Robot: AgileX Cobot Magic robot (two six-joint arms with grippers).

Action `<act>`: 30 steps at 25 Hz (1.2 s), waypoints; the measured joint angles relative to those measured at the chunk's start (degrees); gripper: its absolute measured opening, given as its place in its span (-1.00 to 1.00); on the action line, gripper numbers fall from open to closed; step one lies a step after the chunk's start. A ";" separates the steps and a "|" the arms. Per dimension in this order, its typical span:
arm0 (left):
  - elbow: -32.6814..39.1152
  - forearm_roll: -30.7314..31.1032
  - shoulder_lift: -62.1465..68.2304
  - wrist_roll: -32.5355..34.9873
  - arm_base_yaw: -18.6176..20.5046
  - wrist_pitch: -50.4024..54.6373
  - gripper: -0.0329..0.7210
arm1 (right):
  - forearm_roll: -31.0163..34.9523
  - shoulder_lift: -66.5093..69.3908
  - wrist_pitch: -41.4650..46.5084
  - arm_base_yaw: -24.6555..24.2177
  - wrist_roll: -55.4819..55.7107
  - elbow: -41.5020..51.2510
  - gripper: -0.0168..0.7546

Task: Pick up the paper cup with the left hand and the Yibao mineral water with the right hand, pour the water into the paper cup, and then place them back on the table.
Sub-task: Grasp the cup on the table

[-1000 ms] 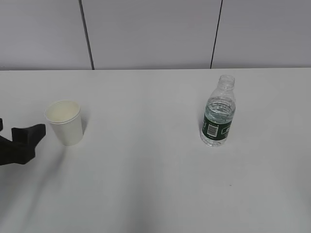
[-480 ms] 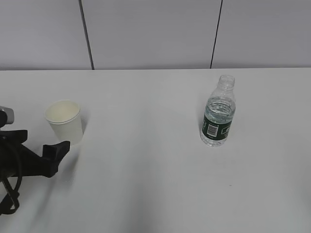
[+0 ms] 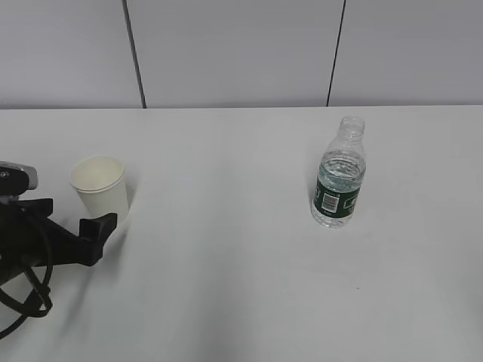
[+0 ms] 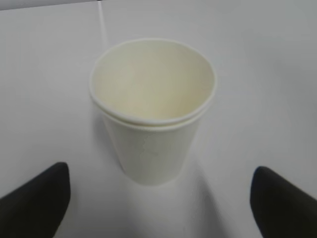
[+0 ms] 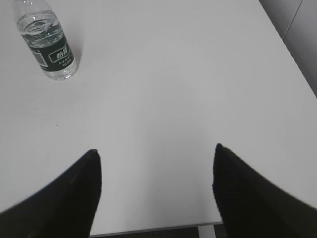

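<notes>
So my left hand (image 4: pixel 158 198) is down low on the table (image 3: pixel 226 286) with the jaws spread wide, one fingertip (image 4: pixel 37 198) on each side and the paper cup (image 4: pixel 151 109) dead ahead between them, not touching yet. I'd guess that's the lineup for a side grab around the lower wall, so the rim stays free for pouring. The cup's plain white, tapered, cream inside, upright, and looks empty. My right hand (image 5: pixel 156 193) is hanging back, jaws wide too, holding nothing. The Yibao mineral water (image 5: pixel 47 42) stands upright and uncapped, well ahead and off to its left: clear ribbed plastic, dark green label, water inside.
</notes>
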 joint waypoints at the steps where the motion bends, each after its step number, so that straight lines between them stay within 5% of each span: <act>1: -0.67 -0.05 0.52 0.00 0.00 -0.08 0.86 | 0.00 0.00 0.00 0.00 0.00 0.00 0.38; 30: -11.15 -1.91 15.92 0.00 0.00 -9.78 0.79 | 0.93 0.00 0.00 0.00 0.00 0.00 0.38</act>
